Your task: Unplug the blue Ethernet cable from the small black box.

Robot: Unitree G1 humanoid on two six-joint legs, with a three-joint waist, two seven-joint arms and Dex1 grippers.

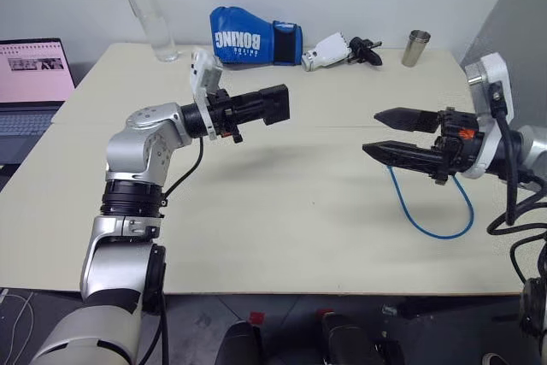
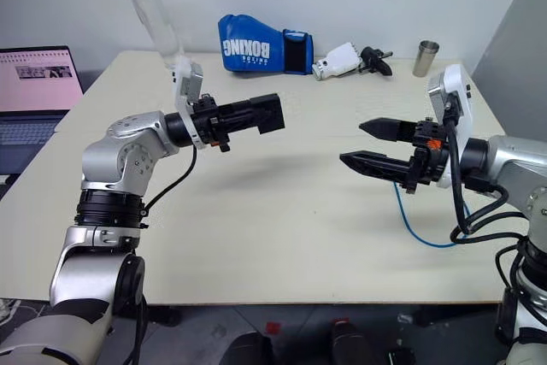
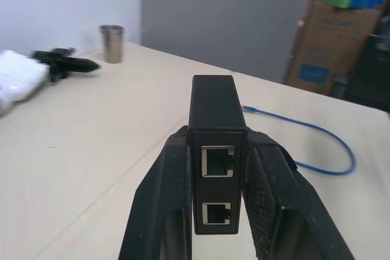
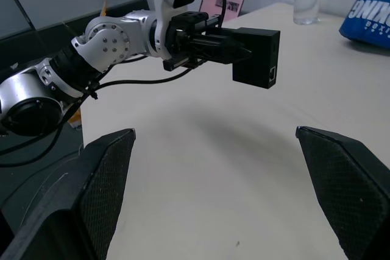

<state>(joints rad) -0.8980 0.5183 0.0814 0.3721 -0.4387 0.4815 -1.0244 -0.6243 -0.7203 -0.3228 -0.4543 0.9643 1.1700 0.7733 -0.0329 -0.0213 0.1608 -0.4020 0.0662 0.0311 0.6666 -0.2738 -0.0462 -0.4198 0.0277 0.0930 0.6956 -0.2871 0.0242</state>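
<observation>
My left gripper point(image 1: 256, 108) is shut on the small black box point(image 1: 275, 104) and holds it level above the table's middle. In the left wrist view the small black box point(image 3: 218, 114) sits between the fingers, and both ports on its near face are empty. The blue Ethernet cable point(image 1: 436, 232) lies in a loose loop on the table at the right, apart from the box, with one end point(image 3: 245, 108) resting on the tabletop. My right gripper point(image 1: 372, 132) hangs above that cable, open, with nothing between its fingers, and points toward the box point(image 4: 256, 58).
Along the table's far edge point(image 1: 256, 44) stand a clear bottle point(image 1: 149, 10), a blue boxing glove point(image 1: 248, 38), a white and black tool point(image 1: 338, 50) and a steel cup point(image 1: 416, 47). A laptop point(image 1: 30, 83) sits at the left. Cardboard boxes point(image 3: 335, 47) stand beyond the table.
</observation>
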